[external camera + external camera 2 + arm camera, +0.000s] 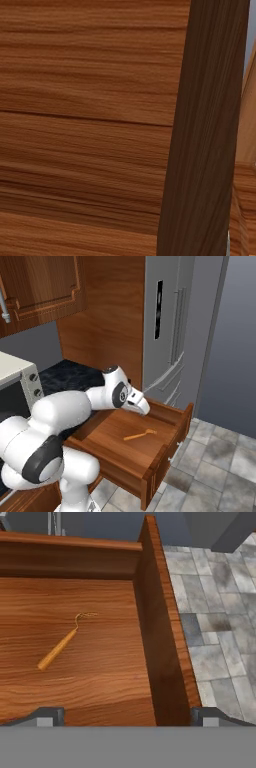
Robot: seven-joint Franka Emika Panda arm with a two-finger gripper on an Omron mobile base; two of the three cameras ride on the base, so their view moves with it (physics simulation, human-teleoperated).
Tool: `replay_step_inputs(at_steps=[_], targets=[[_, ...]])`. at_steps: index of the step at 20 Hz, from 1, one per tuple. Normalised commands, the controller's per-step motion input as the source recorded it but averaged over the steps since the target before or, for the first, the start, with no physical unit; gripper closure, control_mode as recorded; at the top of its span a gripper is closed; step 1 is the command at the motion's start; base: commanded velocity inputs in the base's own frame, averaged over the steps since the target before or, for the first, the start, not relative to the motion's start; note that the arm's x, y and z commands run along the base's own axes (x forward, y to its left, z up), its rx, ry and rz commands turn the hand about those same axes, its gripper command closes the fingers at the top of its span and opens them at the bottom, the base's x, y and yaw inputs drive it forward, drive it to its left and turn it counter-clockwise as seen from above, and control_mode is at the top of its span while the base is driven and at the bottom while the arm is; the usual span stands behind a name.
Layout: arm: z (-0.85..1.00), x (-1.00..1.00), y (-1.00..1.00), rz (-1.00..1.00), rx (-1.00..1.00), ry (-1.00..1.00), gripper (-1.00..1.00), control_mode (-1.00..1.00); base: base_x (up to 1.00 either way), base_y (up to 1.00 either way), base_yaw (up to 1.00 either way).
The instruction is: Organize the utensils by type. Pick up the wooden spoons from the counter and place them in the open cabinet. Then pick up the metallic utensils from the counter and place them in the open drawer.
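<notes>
Grey floor tiles [220, 456] lie beside the open drawer [165, 451], where a utensil [62, 643] with a yellow handle rests flat on the bottom, its wire end pointing toward the drawer's front panel. Above, the claw [125, 719] hovers, tips spread wide and holding nothing.

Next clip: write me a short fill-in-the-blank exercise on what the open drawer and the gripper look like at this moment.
1. The wooden drawer under the counter stands ____.
2. The whisk with a wooden handle lies on the drawer's ____.
3. The gripper hovers above the drawer with its jaws ____.
4. Beyond the drawer stands a tall grey ____.

Missing words: open; floor; open; refrigerator
</notes>
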Motion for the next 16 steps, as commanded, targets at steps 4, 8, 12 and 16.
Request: replay_step_inputs(at_steps=[4, 8, 12, 16], targets=[[0.48, -0.23, 0.0, 0.07, 0.0, 0.0, -1.0, 1.0, -0.07, -0.01, 0.02], [0.0, 0.0, 0.0, 0.0, 0.0, 0.0, -1.0, 1.0, -0.28, -0.12, 0.04], [0.0, 0.0, 0.0, 0.0, 0.0, 0.0, -1.0, 1.0, -0.32, -0.19, 0.01], [0.0, 0.0, 0.0, 0.0, 0.0, 0.0, -1.0, 1.0, -0.42, -0.26, 0.0]])
